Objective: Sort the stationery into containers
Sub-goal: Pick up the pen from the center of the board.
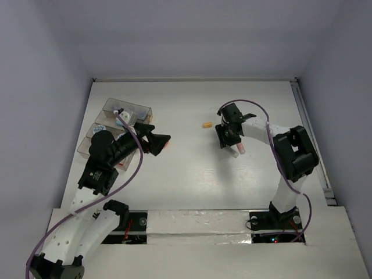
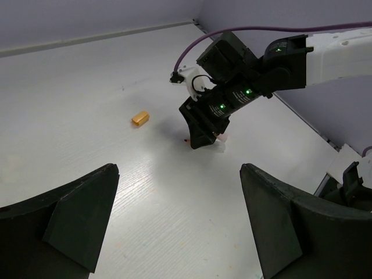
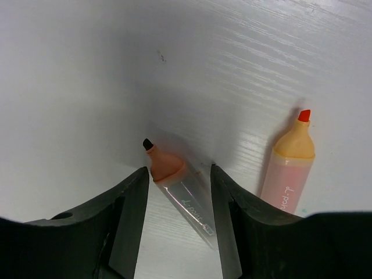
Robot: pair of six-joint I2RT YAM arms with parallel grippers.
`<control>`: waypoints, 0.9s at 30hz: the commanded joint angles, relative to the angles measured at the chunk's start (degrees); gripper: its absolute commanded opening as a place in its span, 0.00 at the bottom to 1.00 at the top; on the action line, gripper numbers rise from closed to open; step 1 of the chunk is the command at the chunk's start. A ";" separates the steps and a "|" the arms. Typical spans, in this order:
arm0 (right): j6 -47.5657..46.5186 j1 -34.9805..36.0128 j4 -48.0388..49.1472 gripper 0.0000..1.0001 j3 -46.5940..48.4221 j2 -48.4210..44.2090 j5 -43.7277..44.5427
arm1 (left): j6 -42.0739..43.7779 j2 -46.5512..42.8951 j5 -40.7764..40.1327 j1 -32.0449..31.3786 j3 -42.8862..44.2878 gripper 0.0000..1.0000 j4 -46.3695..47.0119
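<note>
1. The right gripper point(image 3: 179, 173) is down at the table point(image 3: 87, 70), jaws narrowly parted astride an uncapped black-tipped marker point(image 3: 167, 167). A red-tipped marker point(image 3: 289, 168) lies just beside it.
2. The left gripper point(image 2: 179, 170) has its jaws wide and holds nothing, near the clear bins point(image 1: 125, 110) by the left edge.
3. A small orange piece point(image 1: 206, 124) lies apart, mid-table.

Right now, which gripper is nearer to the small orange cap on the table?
Right. The right gripper stands just beside the small orange cap, slightly to its right; the left gripper is clearly farther away, on the cap's other side.
</note>
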 commanded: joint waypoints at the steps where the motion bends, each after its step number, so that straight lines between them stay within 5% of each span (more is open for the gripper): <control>1: 0.93 2.25 -1.48 0.48 1.66 3.33 0.65 | 0.55 0.14 0.53 -0.29 1.77 0.83 1.74; 6: 2.42 2.78 0.18 0.18 1.67 3.95 0.31 | 0.55 0.93 0.62 -0.29 1.77 0.84 1.47; 11: 4.79 3.92 4.66 0.07 1.58 -0.16 -2.67 | 0.55 1.99 1.41 -0.29 1.68 0.83 1.74; 20: 19.70 10.86 28.11 0.09 0.97 -15.11 -8.13 | -0.41 5.15 3.43 -0.29 1.33 0.75 2.70; 27: 27.47 19.12 45.35 0.08 1.57 -19.43 -2.35 | -0.33 7.70 1.76 -0.29 1.33 0.69 2.18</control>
